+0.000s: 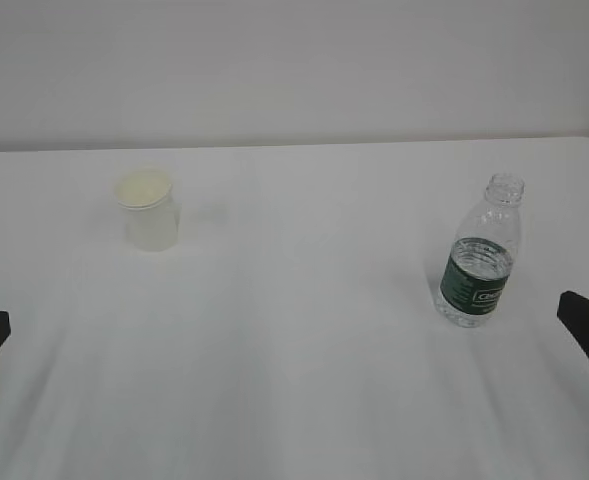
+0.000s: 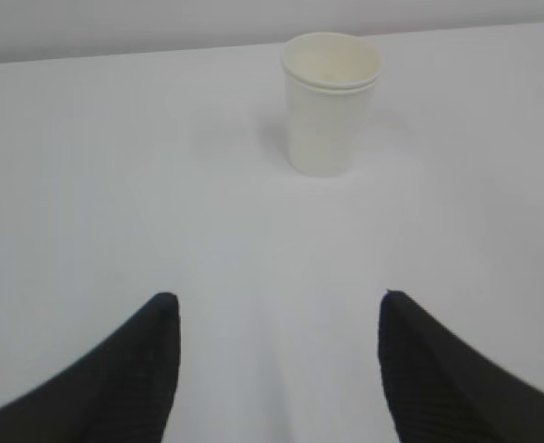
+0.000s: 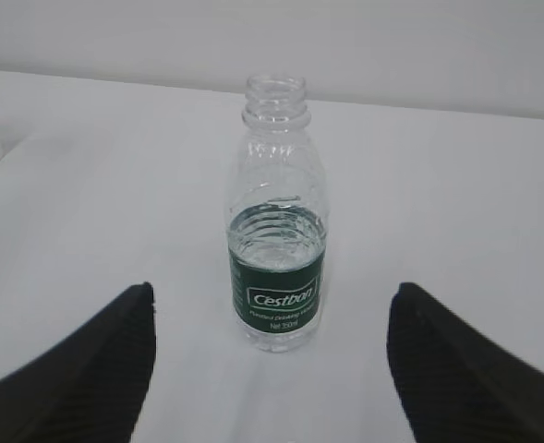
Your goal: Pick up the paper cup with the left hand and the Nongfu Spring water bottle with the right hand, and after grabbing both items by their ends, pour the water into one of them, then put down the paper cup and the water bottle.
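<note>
Both grippers [image 2: 276, 369] [image 3: 272, 369] spread, empty. Small white paper cup [image 2: 331, 103] upright, far-right of left jaws; clear ribbed bottle [image 3: 276, 249] upright, centred, near.

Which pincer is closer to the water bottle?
The right pincer. It sits open just in front of the water bottle, not touching it. The left pincer is across the table, open and facing the paper cup.
</note>
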You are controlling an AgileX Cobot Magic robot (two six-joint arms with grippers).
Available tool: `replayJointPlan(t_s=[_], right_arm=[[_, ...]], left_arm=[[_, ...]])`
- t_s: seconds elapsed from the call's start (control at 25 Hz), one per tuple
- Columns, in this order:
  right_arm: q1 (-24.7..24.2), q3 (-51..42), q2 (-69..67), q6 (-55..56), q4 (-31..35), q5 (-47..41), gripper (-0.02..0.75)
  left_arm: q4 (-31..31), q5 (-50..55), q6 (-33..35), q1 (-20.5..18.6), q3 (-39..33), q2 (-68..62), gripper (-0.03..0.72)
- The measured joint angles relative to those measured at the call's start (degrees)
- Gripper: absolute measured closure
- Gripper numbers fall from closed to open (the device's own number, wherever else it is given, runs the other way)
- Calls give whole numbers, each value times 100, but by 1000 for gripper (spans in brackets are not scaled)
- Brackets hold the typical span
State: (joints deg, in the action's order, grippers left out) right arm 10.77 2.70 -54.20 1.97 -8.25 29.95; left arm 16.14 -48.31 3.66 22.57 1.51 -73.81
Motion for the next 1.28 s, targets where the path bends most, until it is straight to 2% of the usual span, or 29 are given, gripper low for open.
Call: replayJointPlan(t_s=[0.36, 0.84, 1.28], right_arm=[[0, 0, -1043, 51, -390, 819, 150], [0, 0, -2412, 29, -356, 2512, 150], [0, 44, -3457, -8, 32, 3464, 150]], left_arm=[[-1199, -824, -178, 13, -104, -65, 208], [-1614, -1649, -188, 13, -104, -601, 210], [-1666, -1686, -188, 13, -104, -1431, 232]])
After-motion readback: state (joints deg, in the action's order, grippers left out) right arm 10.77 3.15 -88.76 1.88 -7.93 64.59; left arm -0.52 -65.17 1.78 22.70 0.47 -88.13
